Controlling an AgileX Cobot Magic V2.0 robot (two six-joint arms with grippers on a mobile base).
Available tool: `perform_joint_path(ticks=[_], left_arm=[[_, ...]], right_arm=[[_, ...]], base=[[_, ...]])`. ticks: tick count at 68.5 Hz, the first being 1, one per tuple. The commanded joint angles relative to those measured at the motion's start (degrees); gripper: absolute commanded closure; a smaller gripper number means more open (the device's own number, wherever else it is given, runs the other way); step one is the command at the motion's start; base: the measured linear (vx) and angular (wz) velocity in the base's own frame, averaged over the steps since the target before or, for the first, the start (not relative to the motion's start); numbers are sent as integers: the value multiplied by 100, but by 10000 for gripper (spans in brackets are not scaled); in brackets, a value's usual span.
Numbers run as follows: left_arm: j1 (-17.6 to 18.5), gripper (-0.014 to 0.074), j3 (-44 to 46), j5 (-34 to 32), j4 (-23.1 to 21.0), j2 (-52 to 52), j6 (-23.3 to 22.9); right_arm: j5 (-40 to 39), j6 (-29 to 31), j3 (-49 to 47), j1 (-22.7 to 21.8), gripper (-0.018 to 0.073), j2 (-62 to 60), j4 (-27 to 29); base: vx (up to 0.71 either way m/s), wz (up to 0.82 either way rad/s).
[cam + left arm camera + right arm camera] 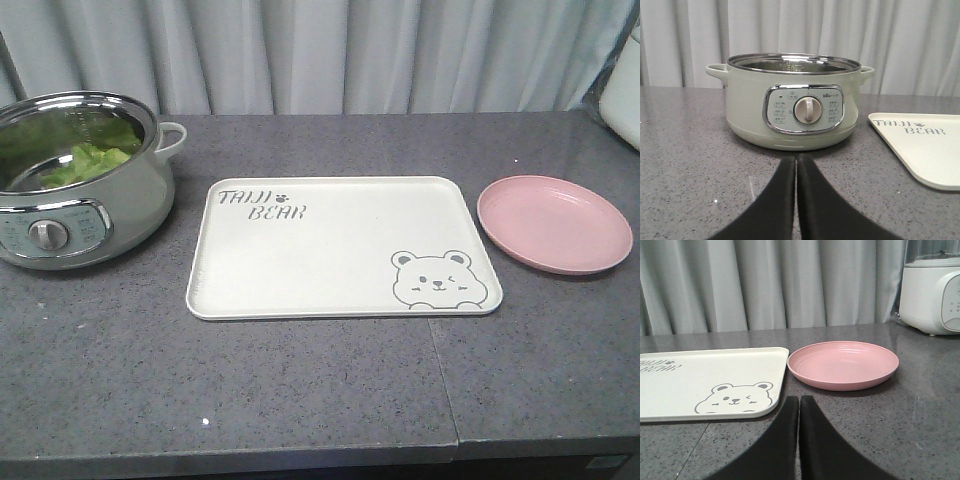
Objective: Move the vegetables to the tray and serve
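1. Left gripper (796, 161): black fingers pressed together with only a thin seam between them, nothing held. It sits low over the counter, aimed square at the pot. Judged ready to work, since it faces the source.
2. Right gripper (799, 399): likewise clenched and empty, pointed at the gap between tray and pink plate.
3. Counter (300, 400): grey speckled stone with one seam right of centre. Bears every item below.
4. Tray (330, 250): cream, rounded corners, raised rim, "TAIJI BEAR" lettering and a bear face. Lies flat at centre, between pot and plate, touching neither. Contents: none. Its central placing likely puts it within reach of both arms.
5. Pot (120, 215): pale green electric cooker with steel rim, side handles and front dial. Stands left of the tray with its lid off, presumably for access from above.
6. Vegetables (85, 160): green lettuce leaves lying inside the pot, none on the tray. Transfer judged not yet begun.
7. Pink plate (555, 222): round and shallow, just right of the tray. Empty.
8. White appliance (932, 290): far right and partly cut off. Contents cannot be told.
9. Curtain (350, 50): pale and pleated, behind the counter
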State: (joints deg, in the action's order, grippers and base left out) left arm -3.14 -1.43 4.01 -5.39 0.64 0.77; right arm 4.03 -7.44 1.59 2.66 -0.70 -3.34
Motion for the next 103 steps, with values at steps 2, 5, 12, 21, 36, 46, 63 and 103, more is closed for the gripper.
perform_joint_path(ticks=[2, 5, 12, 21, 36, 46, 63, 103], left_arm=[[16, 602, -159, -401, -50, 78, -22], [16, 602, -159, -401, -50, 78, -22], [16, 602, -159, -401, -50, 78, -22], [16, 602, -159, -485, -50, 77, -22], [16, 602, -159, -947, -55, 77, -27], [16, 602, -111, -1667, -55, 77, -155], [16, 602, -106, -2870, -55, 77, -1262], [16, 602, -106, -4258, -37, 77, -1569]], right_arm=[[-447, -1, 92, 6, 565, -41, -68], [-447, -1, 92, 6, 565, -41, -68], [-447, -1, 92, 6, 565, -41, -68], [-447, -1, 92, 6, 565, -41, -68], [-758, -11, 92, 7, 565, -41, -47], [-1003, -133, 92, 7, 565, -41, 380], [-991, -309, 92, 7, 565, -41, 1364], [-566, -282, 46, 7, 565, -29, 1614]], base=[[0, 0], [0, 0], [0, 0], [0, 0], [0, 0], [0, 0], [0, 0], [0, 0]])
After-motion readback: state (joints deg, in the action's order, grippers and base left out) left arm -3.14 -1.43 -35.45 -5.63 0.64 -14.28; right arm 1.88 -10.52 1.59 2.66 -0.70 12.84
